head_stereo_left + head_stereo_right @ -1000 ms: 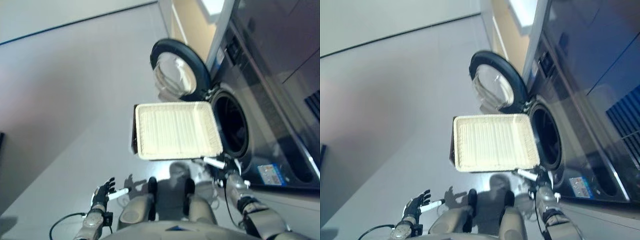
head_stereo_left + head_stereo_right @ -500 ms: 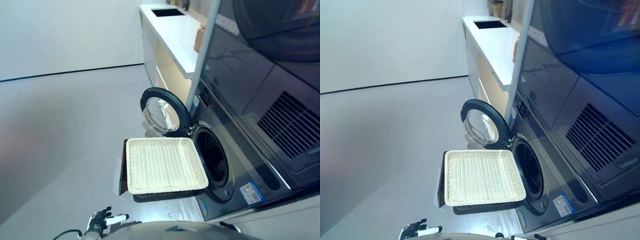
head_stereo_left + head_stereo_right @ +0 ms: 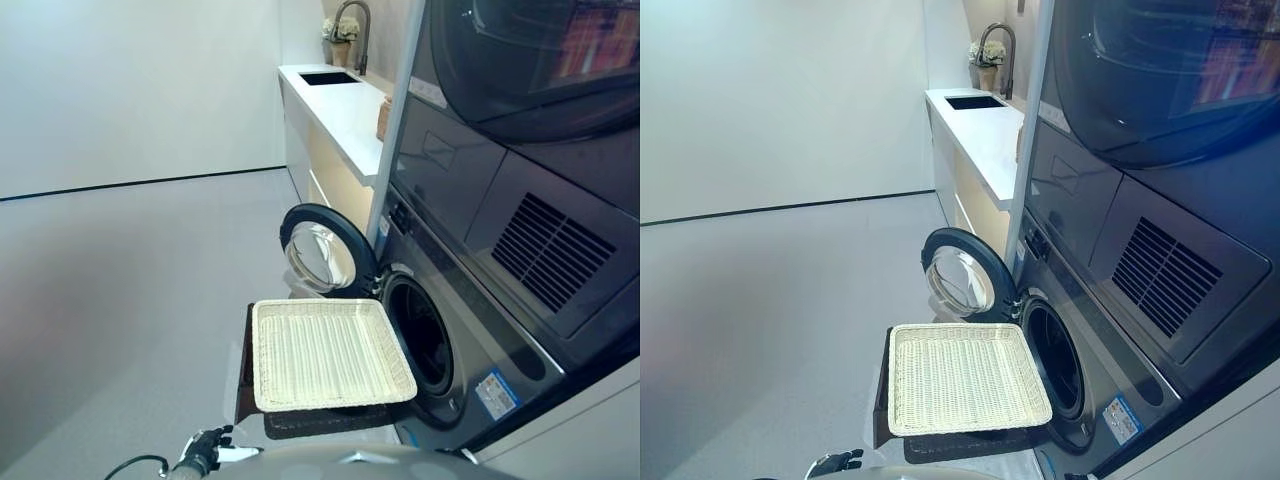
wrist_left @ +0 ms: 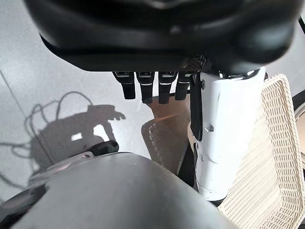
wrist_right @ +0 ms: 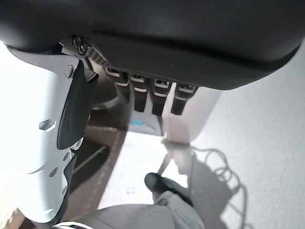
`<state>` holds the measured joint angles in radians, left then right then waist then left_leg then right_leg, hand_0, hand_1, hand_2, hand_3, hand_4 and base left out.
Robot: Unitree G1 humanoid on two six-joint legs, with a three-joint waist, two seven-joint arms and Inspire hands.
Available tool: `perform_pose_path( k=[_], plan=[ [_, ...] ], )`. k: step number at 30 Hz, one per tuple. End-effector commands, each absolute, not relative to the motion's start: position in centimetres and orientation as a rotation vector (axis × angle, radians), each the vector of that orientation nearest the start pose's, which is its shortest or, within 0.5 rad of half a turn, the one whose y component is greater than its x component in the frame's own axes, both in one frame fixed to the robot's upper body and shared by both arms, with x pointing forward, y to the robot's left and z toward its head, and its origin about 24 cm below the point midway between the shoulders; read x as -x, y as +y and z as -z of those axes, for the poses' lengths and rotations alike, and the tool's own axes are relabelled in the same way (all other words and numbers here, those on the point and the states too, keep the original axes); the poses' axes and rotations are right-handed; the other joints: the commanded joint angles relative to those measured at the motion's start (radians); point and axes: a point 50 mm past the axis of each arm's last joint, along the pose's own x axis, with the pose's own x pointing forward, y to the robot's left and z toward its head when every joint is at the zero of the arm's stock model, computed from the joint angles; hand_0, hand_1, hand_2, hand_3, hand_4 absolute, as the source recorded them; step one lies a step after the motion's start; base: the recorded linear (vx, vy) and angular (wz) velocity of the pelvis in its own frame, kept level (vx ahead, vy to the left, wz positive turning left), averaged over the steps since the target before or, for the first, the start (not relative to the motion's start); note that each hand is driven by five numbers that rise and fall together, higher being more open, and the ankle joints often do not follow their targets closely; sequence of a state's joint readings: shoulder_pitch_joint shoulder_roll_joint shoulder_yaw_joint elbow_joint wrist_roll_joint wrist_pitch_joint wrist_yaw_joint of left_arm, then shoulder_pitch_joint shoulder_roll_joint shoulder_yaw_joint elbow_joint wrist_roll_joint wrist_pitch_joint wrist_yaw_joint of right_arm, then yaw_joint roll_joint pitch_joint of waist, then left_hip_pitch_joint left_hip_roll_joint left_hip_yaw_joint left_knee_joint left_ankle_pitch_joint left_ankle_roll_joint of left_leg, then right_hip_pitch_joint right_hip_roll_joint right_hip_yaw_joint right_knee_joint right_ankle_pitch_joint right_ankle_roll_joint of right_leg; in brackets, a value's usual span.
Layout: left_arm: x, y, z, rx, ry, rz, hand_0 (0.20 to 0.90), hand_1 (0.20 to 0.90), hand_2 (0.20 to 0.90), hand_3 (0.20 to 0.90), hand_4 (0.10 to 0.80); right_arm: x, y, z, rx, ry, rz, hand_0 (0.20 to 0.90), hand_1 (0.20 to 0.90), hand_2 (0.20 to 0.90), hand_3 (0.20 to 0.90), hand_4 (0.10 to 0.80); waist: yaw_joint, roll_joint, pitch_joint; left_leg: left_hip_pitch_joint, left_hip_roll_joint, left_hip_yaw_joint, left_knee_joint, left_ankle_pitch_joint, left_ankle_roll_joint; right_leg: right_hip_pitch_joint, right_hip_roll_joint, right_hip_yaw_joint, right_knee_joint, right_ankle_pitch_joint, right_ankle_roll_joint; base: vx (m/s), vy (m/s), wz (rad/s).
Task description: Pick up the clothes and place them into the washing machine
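No clothes show in any view: the pale wicker basket (image 3: 330, 352) on its dark stand holds nothing, and neither hand carries cloth. Just beside the basket stands the washing machine (image 3: 450, 340), its round door (image 3: 322, 252) swung open toward the floor side, the dark drum opening (image 3: 420, 335) facing the basket. A second appliance (image 3: 1140, 90) is stacked above, and a white counter (image 3: 985, 130) with a sink and tap runs beyond. The left hand (image 4: 157, 88) hangs low with fingers straight and slightly apart; the right hand (image 5: 152, 93) likewise, holding nothing.
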<state>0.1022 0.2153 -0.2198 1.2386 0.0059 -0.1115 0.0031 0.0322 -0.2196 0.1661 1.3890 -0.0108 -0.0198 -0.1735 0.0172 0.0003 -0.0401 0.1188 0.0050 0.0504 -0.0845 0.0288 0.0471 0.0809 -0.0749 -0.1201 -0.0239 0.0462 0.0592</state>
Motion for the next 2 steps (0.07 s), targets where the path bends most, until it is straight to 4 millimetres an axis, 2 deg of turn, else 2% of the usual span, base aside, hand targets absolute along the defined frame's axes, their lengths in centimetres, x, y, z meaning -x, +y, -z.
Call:
perform_pose_path(
  k=[1, 2],
  plan=[
    [-7.54, 20.21, 16.88, -0.318, 1.180, 0.122, 0.900, 0.900, 0.900, 0.900, 0.800, -5.37, -25.32, 16.45, 0.490, 1.384, 0.154, 0.900, 0.900, 0.900, 0.900, 0.800, 0.025, -0.007, -0.034, -0.002, -0.024, 0.027, 0.034, -0.016, -0.064, 0.014, -0.002, 0.014, 0.046, -0.034, 0.035, 0.000, 0.000, 0.00],
    [-7.61, 20.08, 16.89, -0.316, 1.178, 0.123, 0.900, 0.900, 0.900, 0.900, 0.800, -5.28, -25.50, 16.40, 0.483, 1.391, 0.178, 0.900, 0.900, 0.900, 0.900, 0.800, 0.025, -0.004, -0.035, -0.006, -0.025, 0.024, 0.035, -0.015, -0.064, 0.010, -0.003, 0.014, 0.046, -0.034, 0.036, 0.000, 0.000, 0.00]
  ],
)
